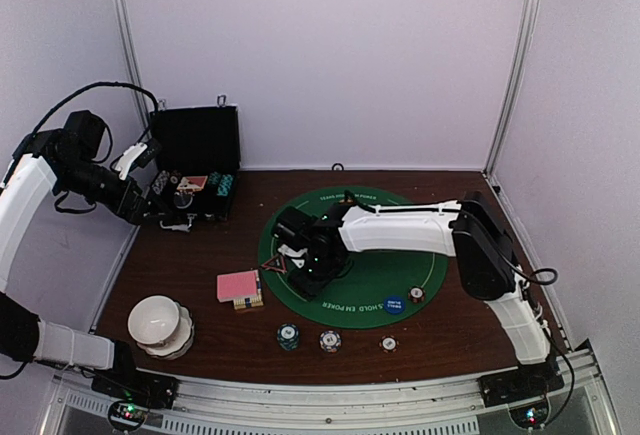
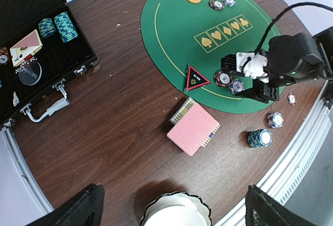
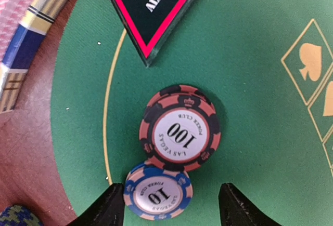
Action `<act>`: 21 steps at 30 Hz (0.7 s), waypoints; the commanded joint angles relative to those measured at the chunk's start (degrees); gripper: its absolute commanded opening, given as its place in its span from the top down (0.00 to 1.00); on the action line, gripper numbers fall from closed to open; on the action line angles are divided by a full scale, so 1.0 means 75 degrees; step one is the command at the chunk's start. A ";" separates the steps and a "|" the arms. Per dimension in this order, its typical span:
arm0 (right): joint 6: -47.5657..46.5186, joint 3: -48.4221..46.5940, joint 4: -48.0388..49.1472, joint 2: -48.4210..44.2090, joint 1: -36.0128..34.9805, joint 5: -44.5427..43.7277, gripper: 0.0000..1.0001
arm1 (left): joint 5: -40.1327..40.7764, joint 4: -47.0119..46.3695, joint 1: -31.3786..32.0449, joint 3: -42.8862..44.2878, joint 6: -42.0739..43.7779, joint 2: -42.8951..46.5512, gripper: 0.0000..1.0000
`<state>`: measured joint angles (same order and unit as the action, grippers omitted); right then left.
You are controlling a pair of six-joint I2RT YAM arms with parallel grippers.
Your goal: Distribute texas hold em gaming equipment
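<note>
Green felt mat (image 3: 250,106) is filling my right wrist view. I'm hovering the right gripper (image 3: 169,189) spread wide around a blue 10 chip (image 3: 157,192), which is touching a red-black 100 chip (image 3: 179,128) near the ALL IN triangle marker (image 3: 153,8). My left gripper (image 2: 173,192) is hanging wide open by the black case (image 2: 31,54).

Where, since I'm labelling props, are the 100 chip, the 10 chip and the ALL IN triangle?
100 chip (image 3: 179,128): right wrist view, white centre label.
10 chip (image 3: 157,191): right wrist view, white centre label.
ALL IN triangle (image 3: 151,10): right wrist view, black face.
</note>
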<state>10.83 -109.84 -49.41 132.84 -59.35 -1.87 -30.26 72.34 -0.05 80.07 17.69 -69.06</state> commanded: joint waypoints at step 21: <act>0.0170 0.3096 0.0336 -0.2560 -0.0811 0.1804 0.22 | -0.0081 0.0052 -0.0051 0.0183 0.0087 0.0088 0.03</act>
<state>11.25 -87.02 -48.77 113.71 -64.58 8.82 -30.24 72.55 -0.05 80.07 17.69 -69.06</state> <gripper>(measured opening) 0.768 0.976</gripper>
